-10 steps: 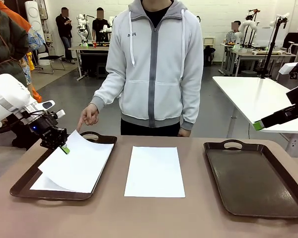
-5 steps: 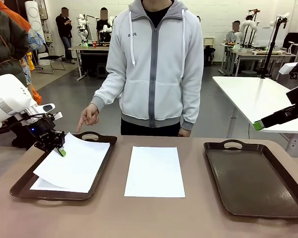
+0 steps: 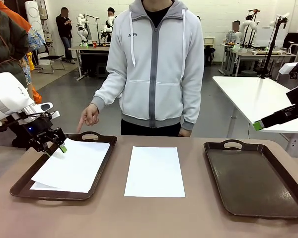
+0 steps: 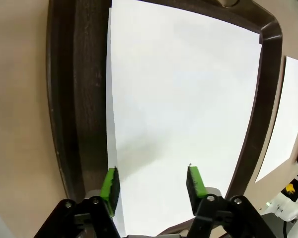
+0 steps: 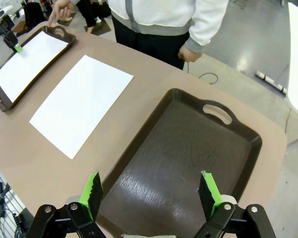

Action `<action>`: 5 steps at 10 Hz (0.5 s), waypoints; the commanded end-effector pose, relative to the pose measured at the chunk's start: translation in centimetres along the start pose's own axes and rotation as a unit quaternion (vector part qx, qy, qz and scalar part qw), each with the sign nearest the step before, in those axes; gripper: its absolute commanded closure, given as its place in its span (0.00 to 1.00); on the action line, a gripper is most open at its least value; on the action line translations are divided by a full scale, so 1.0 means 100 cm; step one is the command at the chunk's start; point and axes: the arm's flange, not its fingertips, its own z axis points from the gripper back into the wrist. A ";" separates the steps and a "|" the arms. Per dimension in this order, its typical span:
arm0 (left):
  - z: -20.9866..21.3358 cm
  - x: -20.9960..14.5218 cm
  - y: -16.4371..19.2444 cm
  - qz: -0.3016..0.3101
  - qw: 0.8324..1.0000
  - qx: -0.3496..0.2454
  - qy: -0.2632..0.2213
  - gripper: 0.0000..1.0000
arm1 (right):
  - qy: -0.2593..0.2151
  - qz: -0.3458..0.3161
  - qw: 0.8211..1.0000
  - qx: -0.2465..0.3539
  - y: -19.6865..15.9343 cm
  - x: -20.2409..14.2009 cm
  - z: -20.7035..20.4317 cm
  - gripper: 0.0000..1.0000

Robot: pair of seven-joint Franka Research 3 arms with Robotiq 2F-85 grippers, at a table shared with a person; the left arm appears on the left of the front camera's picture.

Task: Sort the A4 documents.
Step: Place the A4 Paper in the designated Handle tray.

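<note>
My left gripper just spread; its sheet is now settling in the left tray. Middle sheet on the table next, I reckon.

The tan table carries three things in a row. The left tray, dark brown, sits near the table's left edge with a handle toward the far side. A white sheet lies flat in the middle, apart from both trays. The right tray sits at the right, also lengthwise.
</note>
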 end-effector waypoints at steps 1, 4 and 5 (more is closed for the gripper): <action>0.006 -0.007 -0.002 0.010 1.000 0.024 -0.006 0.03 | 0.000 0.000 1.000 0.003 0.000 0.000 -0.001 0.00; 0.006 -0.008 0.000 0.003 1.000 0.018 -0.005 0.00 | 0.000 0.000 1.000 0.003 0.000 0.000 -0.001 0.00; 0.005 -0.008 -0.001 0.007 1.000 0.013 -0.009 0.00 | 0.000 0.000 1.000 0.003 0.000 0.000 -0.001 0.00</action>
